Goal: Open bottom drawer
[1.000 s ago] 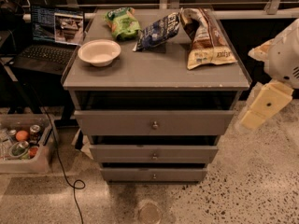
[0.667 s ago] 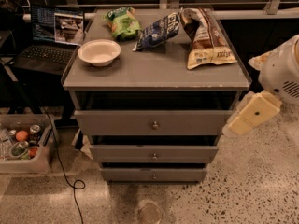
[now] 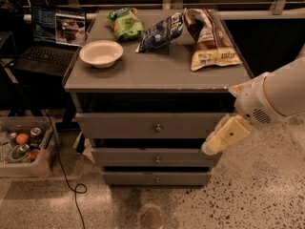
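1. Nearest: speckled floor [image 3: 248, 202], with a round pale mark [image 3: 151, 217] just before the chest [image 3: 157, 73].
2. Lowest on the chest: bottom drawer [image 3: 128, 178], narrowest of 3 grey fronts, pushed in, its small round knob [image 3: 156, 179] at centre and in plain view.
3. To the right: gripper [image 3: 210, 148], cream, slanting down and left from the white arm [image 3: 279, 97]. Tip over the right end of the middle drawer [image 3: 124, 157], just above the bottom drawer's right corner, well apart from the knob. Spread or pressed together: spread. Touching the front or not: cannot tell.
4. Above that: top drawer [image 3: 114, 125], widest of the 3, with a dark gap over it.
5. Left, on the floor: bin [image 3: 21, 166] holding cans, and a black cable [image 3: 64, 168] looping beside the chest.
6. On the chest top, front to back: white bowl [image 3: 101, 53] at left, brown bag [image 3: 209, 39] at right, blue bag [image 3: 159, 32] between, green bag [image 3: 125, 23] behind the bowl.
7. Farthest left: open laptop [image 3: 52, 37], screen lit.
8. Against 0.7 s ago: gripper lower and further left, down from the top drawer's level to the middle drawer's. All 3 drawers, the bowl and the bags as before.
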`<state>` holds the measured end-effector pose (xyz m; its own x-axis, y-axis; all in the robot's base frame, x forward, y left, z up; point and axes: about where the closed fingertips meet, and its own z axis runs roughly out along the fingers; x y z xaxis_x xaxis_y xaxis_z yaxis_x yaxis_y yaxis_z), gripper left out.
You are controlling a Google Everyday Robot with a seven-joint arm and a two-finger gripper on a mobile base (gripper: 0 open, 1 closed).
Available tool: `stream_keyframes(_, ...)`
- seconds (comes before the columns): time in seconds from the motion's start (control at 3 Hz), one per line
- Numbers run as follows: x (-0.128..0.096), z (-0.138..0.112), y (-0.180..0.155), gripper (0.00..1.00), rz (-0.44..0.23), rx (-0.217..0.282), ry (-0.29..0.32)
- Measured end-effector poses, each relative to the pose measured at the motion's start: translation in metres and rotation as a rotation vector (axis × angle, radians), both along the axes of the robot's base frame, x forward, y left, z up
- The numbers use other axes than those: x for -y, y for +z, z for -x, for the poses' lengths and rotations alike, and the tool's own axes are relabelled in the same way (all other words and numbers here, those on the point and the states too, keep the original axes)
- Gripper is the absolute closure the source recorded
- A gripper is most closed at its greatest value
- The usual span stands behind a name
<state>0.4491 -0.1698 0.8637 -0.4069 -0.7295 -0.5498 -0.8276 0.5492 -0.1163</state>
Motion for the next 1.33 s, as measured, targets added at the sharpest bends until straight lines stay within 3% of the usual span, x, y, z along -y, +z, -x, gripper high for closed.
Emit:
stream_keyframes(0.67,-0.006,0.007,0.002,0.00,-0.004,0.021,0.009)
stream_keyframes(1.33,-0.010,0.020,-0.087,0.00,-0.030,-0.057,-0.045)
